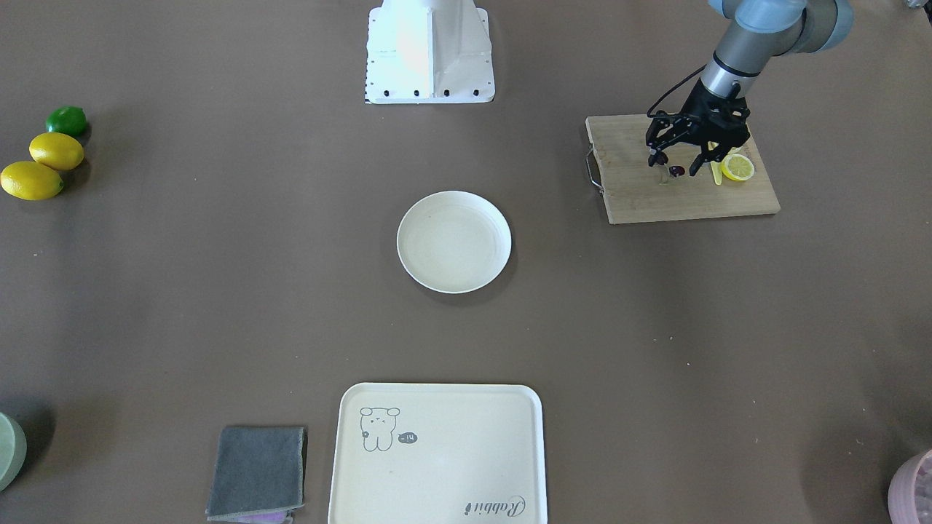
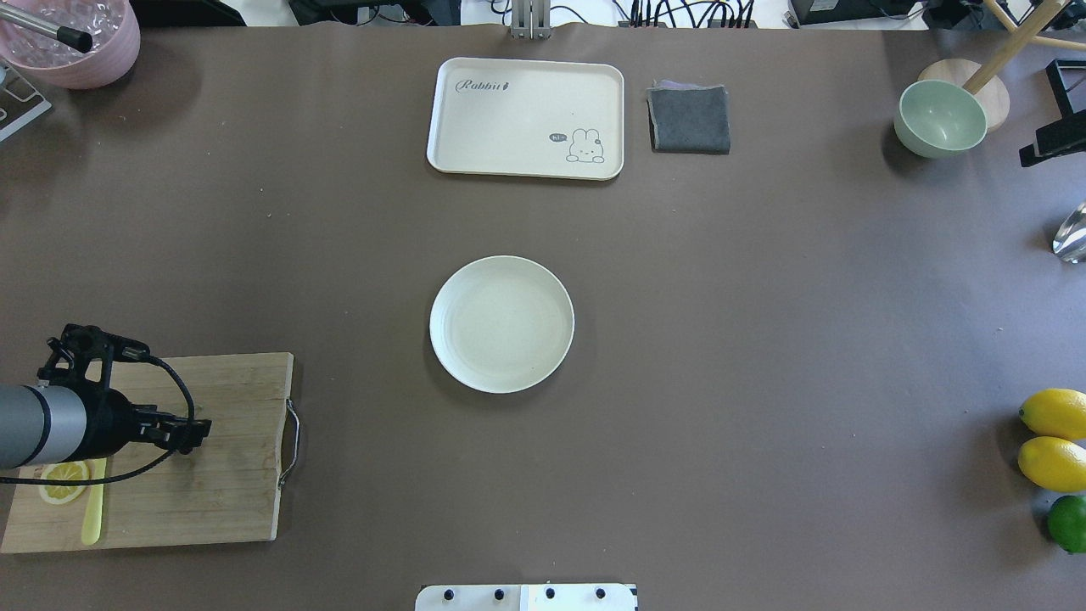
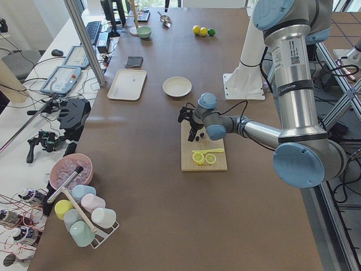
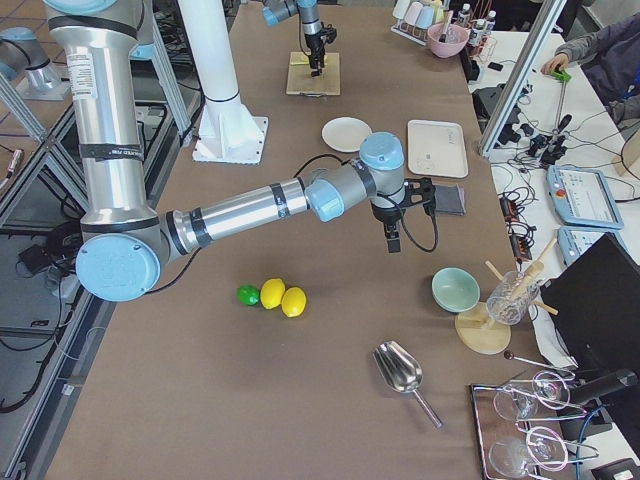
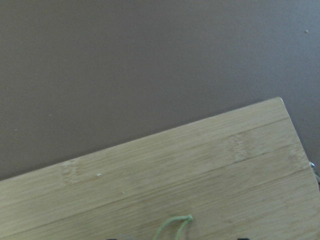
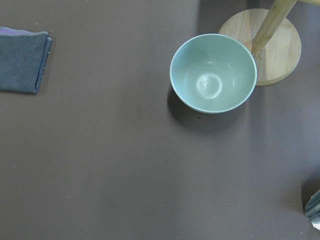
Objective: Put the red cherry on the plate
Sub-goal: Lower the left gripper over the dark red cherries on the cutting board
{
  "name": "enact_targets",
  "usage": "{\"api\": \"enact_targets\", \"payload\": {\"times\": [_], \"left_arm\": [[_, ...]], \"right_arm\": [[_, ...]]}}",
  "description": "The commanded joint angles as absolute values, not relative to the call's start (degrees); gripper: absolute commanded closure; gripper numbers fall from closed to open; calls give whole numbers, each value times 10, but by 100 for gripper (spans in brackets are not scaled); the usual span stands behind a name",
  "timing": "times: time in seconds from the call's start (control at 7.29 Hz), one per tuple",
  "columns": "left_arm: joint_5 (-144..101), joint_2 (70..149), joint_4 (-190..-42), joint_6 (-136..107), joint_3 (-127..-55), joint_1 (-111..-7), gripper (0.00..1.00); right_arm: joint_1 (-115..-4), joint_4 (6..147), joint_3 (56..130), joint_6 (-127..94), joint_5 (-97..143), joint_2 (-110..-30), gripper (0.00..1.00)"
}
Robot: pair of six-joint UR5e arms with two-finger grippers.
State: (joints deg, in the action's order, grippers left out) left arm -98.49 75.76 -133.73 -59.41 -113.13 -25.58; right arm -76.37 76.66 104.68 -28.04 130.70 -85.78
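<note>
The red cherry [image 1: 676,171], a dark pair on thin green stems, lies on the wooden cutting board [image 1: 684,200]. My left gripper [image 1: 674,166] stands open over it, one finger on each side of the fruit. From overhead the arm hides the cherry. Only a curl of green stem [image 5: 172,227] shows at the bottom of the left wrist view. The round cream plate [image 1: 453,241] sits bare at the table's middle, well away from the board. My right gripper [image 4: 390,238] hangs above the table near the grey cloth; it is open.
A lemon slice [image 1: 737,167] and a yellow pick lie on the board beside the left gripper. The rabbit tray [image 1: 437,458] and grey cloth [image 1: 257,471] sit beyond the plate. Two lemons [image 1: 44,167], a lime [image 1: 67,120] and a green bowl [image 6: 213,73] are on the right arm's side.
</note>
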Motion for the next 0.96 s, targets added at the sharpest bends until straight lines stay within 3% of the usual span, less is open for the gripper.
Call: {"api": "enact_targets", "payload": {"times": [0.0, 0.41, 0.55, 0.82], "left_arm": [[-980, 752, -1333, -605, -1131, -241, 19], [-979, 753, -1331, -632, -1130, -218, 25], [-979, 754, -1331, -637, -1131, -214, 34], [-979, 753, -1331, -636, -1132, -213, 67]], "right_arm": [[-765, 766, 1047, -280, 1306, -859, 0], [-765, 766, 1048, -280, 1307, -862, 0], [-765, 766, 1048, -280, 1307, -861, 0], [-765, 766, 1049, -280, 1307, -861, 0]]}}
